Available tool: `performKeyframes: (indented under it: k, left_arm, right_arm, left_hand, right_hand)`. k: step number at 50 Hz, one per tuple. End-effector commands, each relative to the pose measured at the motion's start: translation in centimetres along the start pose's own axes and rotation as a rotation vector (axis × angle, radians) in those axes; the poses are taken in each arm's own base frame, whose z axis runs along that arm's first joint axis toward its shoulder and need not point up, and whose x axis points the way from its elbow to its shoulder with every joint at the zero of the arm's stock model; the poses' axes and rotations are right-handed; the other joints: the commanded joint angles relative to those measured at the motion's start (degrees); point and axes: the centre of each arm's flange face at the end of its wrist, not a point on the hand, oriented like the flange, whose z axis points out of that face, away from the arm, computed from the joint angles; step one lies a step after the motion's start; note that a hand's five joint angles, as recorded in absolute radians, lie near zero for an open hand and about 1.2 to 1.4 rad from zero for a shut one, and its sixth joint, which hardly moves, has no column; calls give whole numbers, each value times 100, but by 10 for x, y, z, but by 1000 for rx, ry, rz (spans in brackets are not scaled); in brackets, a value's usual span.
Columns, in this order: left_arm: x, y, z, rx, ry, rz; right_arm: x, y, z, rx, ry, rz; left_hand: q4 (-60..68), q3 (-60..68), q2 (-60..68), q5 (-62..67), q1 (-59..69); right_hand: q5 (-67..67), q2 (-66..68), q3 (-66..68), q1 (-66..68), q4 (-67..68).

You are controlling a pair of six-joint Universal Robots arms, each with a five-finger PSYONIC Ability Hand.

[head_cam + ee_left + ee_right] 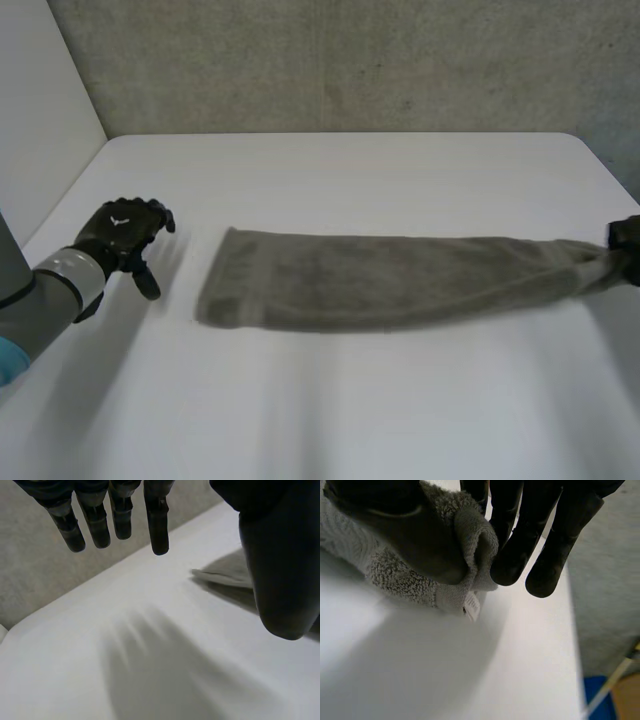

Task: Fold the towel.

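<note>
A grey-green towel, folded into a long strip, stretches across the white table from middle left to the right edge. My right hand pinches its right end, which is bunched and lifted a little. In the right wrist view the thumb and fingers are closed on the towel end, a small label hanging below. My left hand hovers over the table left of the towel, apart from it. Its fingers hang straight and hold nothing, with the towel's left end lying beyond the thumb.
A concrete wall runs behind the table's far edge and a white panel stands at the left. In the right wrist view the table's edge lies near my hand, with floor and a blue object beyond it.
</note>
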Motion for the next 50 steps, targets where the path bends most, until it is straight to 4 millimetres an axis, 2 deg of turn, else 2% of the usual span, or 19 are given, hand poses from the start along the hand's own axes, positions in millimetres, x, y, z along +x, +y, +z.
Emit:
performKeyframes:
  k: [1, 7, 9, 10, 12, 13, 15, 16, 18, 19, 21, 24, 25, 26, 27, 28, 33, 41, 50]
  left_arm:
    - [-8, -30, -17, 57, -18, -117]
    - [-12, -45, -21, 101, -20, -111]
    - [-13, -53, -22, 128, -19, -104]
    - [-13, -53, -22, 128, -19, -103]
    - [-12, -62, -21, 157, -18, -95]
    - [-12, -62, -21, 157, -18, -95]
    - [-10, -70, -20, 183, -10, -94]
    - [-10, -71, -20, 183, -10, -94]
    - [-6, -79, -19, 212, 6, -126]
    - [-6, -79, -19, 212, 6, -126]
    - [-6, -85, -18, 231, 11, -174]
    - [-6, -86, -18, 232, 15, -196]
    - [-6, -85, -17, 231, 19, -215]
    - [-4, -84, -16, 229, 25, -221]
    - [-4, -84, -16, 229, 25, -221]
    - [-1, -83, -16, 225, 35, -226]
    - [22, -76, -9, 197, 98, -225]
    - [57, -64, -6, 159, 190, -214]
    - [99, -39, -2, 92, 292, -201]
  right_arm:
    - [38, -31, 0, 12, 51, -94]
    - [22, -75, -5, 117, 15, -95]
    - [-22, -122, -15, 254, -67, -120]
    - [-23, -122, -15, 255, -67, -120]
    - [-77, -160, -32, 375, -179, -142]
    - [-77, -160, -32, 376, -179, -142]
    - [-140, -178, -52, 452, -324, -159]
    - [-141, -178, -52, 453, -325, -159]
    - [-211, -178, -78, 487, -489, -198]
    - [-211, -178, -78, 487, -490, -198]
    - [-274, -156, -99, 463, -646, -253]
    - [-298, -145, -108, 450, -704, -277]
    - [-312, -137, -113, 444, -735, -295]
    - [-314, -135, -111, 441, -731, -296]
    - [-314, -135, -111, 441, -731, -296]
    - [-310, -136, -108, 438, -709, -291]
    - [-276, -146, -94, 413, -613, -253]
    - [-206, -122, -83, 308, -486, -180]
    - [-174, -54, -78, 141, -478, -103]
  left_hand:
    - [-359, -331, -352, -241, -404]
    - [-359, -331, -352, -241, -404]
    - [-359, -331, -352, -241, -404]
    - [-359, -331, -352, -241, -404]
    - [-359, -331, -352, -241, -404]
    - [-359, -331, -352, -241, -404]
    - [-359, -331, -352, -241, -404]
    - [-359, -331, -352, -241, -404]
    - [-359, -331, -352, -241, -404]
    - [-359, -331, -352, -241, -404]
    - [-359, -331, -352, -241, -404]
    - [-359, -331, -352, -241, -404]
    - [-359, -331, -352, -241, -404]
    - [-359, -331, -352, -241, -404]
    - [-359, -331, -352, -241, -404]
    - [-359, -331, -352, -241, -404]
    - [-359, -331, -352, -241, -404]
    - [-241, -213, -234, -124, -286]
    - [-107, -79, -100, 10, -152]
  right_hand:
    - [386, 542, 358, 465, 345]
    - [386, 542, 358, 465, 345]
    - [386, 542, 358, 465, 345]
    - [386, 542, 358, 465, 345]
    - [386, 542, 358, 465, 345]
    - [386, 542, 358, 465, 345]
    - [386, 542, 358, 465, 345]
    - [386, 542, 358, 465, 345]
    - [386, 542, 358, 465, 345]
    - [386, 542, 358, 465, 345]
    - [386, 542, 358, 465, 345]
    - [207, 363, 179, 285, 166]
    - [-1725, -1569, -1752, -1646, -1766]
    - [-4209, -4053, -4236, -4130, -4250]
    - [-4234, -4078, -4261, -4155, -4275]
    - [-6614, -6458, -6642, -6535, -6655]
    - [-6614, -6458, -6642, -6535, -6655]
    - [-6614, -6458, -6642, -6535, -6655]
    - [-6614, -6458, -6642, -6535, -6655]
